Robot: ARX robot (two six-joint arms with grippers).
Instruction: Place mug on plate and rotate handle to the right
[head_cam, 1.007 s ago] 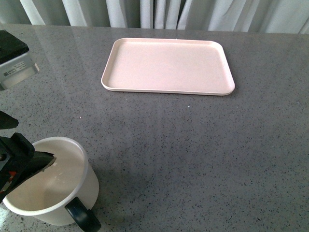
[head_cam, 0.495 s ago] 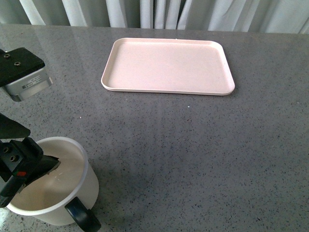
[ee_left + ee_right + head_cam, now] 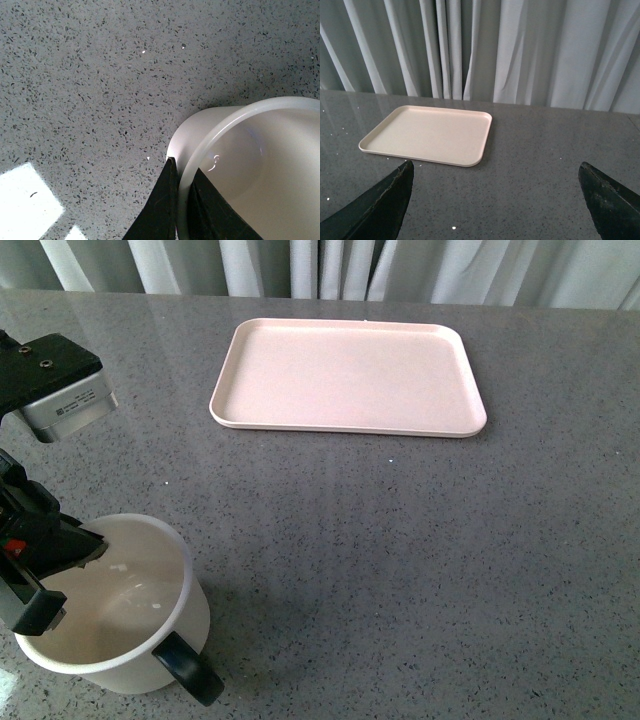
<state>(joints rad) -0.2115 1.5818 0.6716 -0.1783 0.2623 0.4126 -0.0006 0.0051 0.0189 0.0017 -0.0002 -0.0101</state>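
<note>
The white mug (image 3: 120, 610) with its cream inside is at the near left of the grey table, its black handle (image 3: 190, 668) pointing toward the near right. My left gripper (image 3: 60, 570) is shut on the mug's left rim, one finger inside and one outside; in the left wrist view the mug (image 3: 250, 165) has its wall pinched between the black fingers (image 3: 160, 205). The smiley print is hidden. The pale pink plate (image 3: 348, 376) lies empty at the far centre. It also shows in the right wrist view (image 3: 430, 134). My right gripper (image 3: 495, 195) is open and empty, away from the plate.
The speckled grey tabletop (image 3: 420, 560) spreads between the mug and the plate. Pale curtains (image 3: 520, 50) hang behind the table's far edge. A bright patch of light (image 3: 25, 205) lies on the table beside the mug.
The mug has shifted slightly right and up in the front view, held by my left gripper, and its handle has swung a little to the right. The plate has not moved.
</note>
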